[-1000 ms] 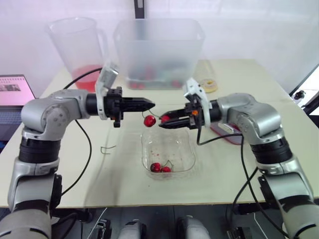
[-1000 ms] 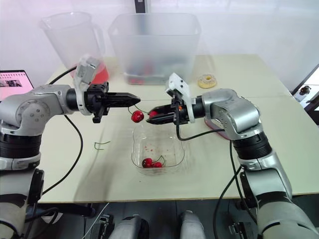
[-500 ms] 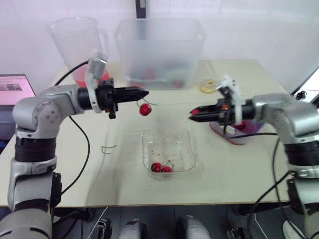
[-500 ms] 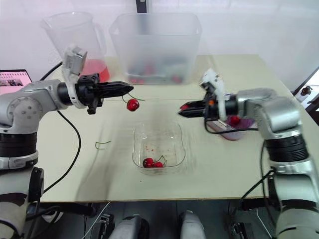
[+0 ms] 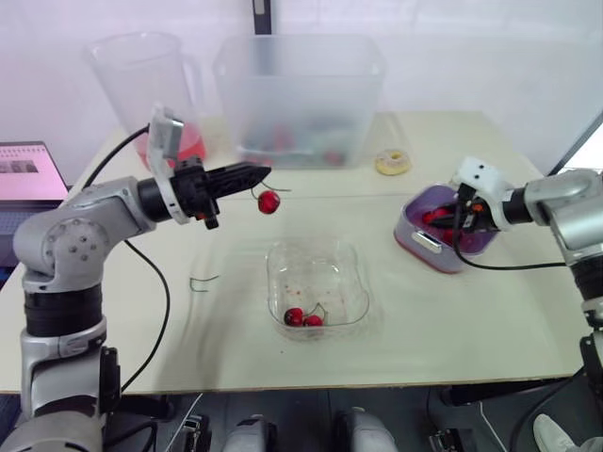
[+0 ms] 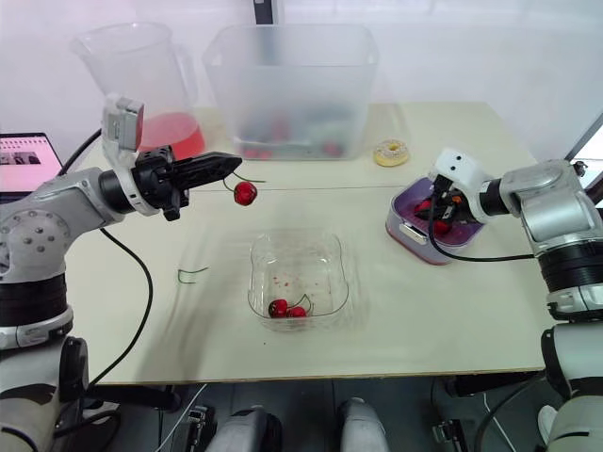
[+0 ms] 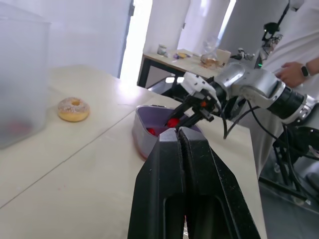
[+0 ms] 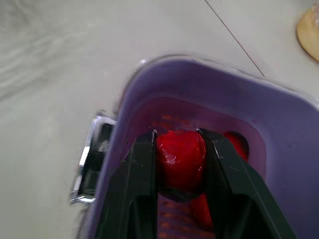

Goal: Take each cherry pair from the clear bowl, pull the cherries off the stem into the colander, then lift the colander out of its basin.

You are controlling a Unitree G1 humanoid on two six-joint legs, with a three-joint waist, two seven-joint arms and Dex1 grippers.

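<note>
Above the table's [image 5: 236, 330] left half, the left claw [image 5: 256, 173] is closed on a stem [image 6: 250, 180] bearing a hanging cherry [image 5: 268, 201]. At centre, the clear bowl [image 5: 316, 247] holds a cherry pair [image 5: 303, 318]. At right, the right claw [image 8: 180, 144] pinches a loose cherry [image 8: 180, 159] inside the purple colander [image 5: 411, 247].

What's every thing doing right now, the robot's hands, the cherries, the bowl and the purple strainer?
Left gripper: shut on a stem.
Dangling cherry: hanging from that stem, above the table.
Right gripper: shut on a single cherry, over the colander.
Colander: on the table, cherries inside.
Clear bowl: holds one cherry pair.
Loose stem: lying on the table.
</note>
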